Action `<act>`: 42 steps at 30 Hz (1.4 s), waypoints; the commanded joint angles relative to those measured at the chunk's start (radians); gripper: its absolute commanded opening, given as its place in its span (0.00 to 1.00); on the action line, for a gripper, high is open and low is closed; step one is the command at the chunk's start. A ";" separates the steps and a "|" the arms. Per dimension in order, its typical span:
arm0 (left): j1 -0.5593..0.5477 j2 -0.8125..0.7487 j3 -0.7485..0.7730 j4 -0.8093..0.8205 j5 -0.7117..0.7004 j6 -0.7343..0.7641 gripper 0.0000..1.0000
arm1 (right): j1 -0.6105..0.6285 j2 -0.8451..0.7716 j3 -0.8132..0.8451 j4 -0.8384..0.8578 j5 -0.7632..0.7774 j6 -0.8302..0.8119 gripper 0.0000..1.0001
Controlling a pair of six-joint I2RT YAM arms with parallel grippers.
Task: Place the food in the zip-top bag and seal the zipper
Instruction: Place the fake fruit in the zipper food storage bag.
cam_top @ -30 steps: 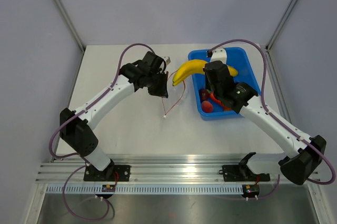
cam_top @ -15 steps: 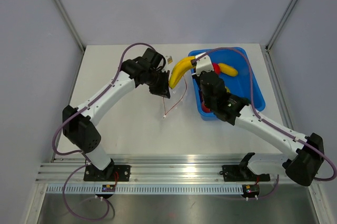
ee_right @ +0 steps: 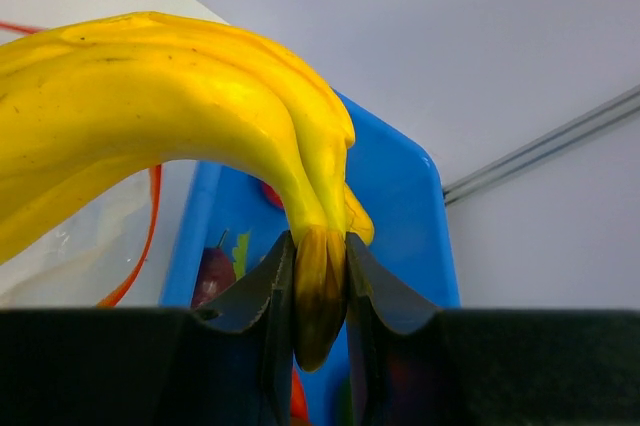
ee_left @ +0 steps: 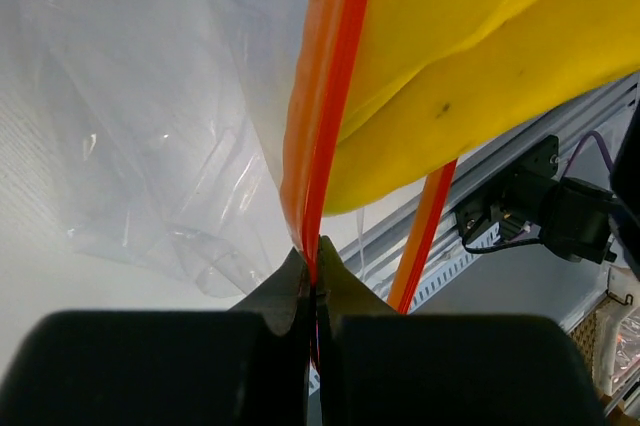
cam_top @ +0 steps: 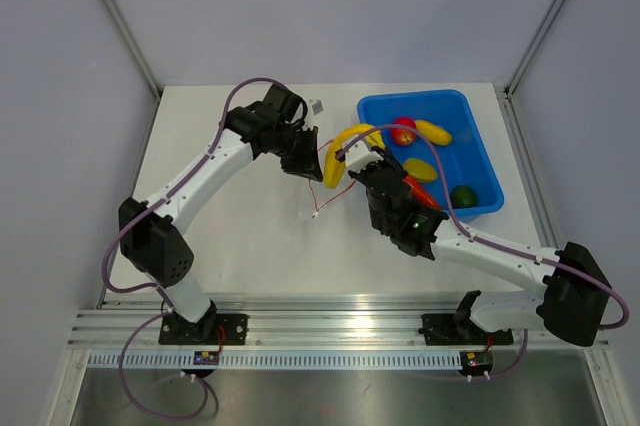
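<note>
The food, a curved yellow banana (cam_top: 341, 149), hangs above the table between the two arms. My right gripper (cam_top: 370, 160) is shut on its dark end (ee_right: 320, 291). My left gripper (cam_top: 306, 160) is shut on one side of the orange-red zipper (ee_left: 325, 96) and holds the clear zip-top bag (cam_top: 322, 196) up by its mouth. In the left wrist view the banana (ee_left: 480, 76) sits between the pinched zipper strip and the other strip (ee_left: 425, 236), at the open mouth. The bag's crinkly body (ee_left: 150, 126) hangs down to the table.
A blue bin (cam_top: 484, 161) stands at the back right, close behind the right arm. It holds a red apple (cam_top: 403, 131), yellow pieces (cam_top: 433, 131), a green one (cam_top: 463, 195) and other toy food. Grey walls enclose the table.
My right arm has swung left out of the blue bin, carrying the banana to the bag's mouth. My left gripper has shifted slightly while keeping hold of the zipper.
</note>
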State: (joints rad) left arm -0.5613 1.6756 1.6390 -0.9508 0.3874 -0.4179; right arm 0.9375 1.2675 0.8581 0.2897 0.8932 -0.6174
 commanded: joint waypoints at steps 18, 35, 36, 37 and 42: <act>0.011 0.018 0.068 0.032 0.076 -0.010 0.00 | 0.099 -0.026 0.058 -0.214 -0.163 -0.032 0.03; 0.011 0.050 0.039 0.066 0.071 -0.002 0.00 | 0.061 -0.148 0.301 -0.563 -0.306 0.401 0.59; 0.011 0.050 0.038 0.069 0.071 0.001 0.00 | 0.038 -0.145 0.318 -0.598 -0.318 0.442 0.59; 0.011 0.047 0.036 0.069 0.074 -0.001 0.00 | 0.014 -0.145 0.343 -0.633 -0.345 0.534 0.57; 0.011 0.023 0.015 0.090 0.071 -0.007 0.00 | -0.192 -0.165 0.357 -0.828 -0.499 0.790 0.54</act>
State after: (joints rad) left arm -0.5507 1.7329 1.6543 -0.9115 0.4236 -0.4225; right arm 0.8303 1.1198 1.1835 -0.3626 0.4980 -0.0547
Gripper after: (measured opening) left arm 0.004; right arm 0.536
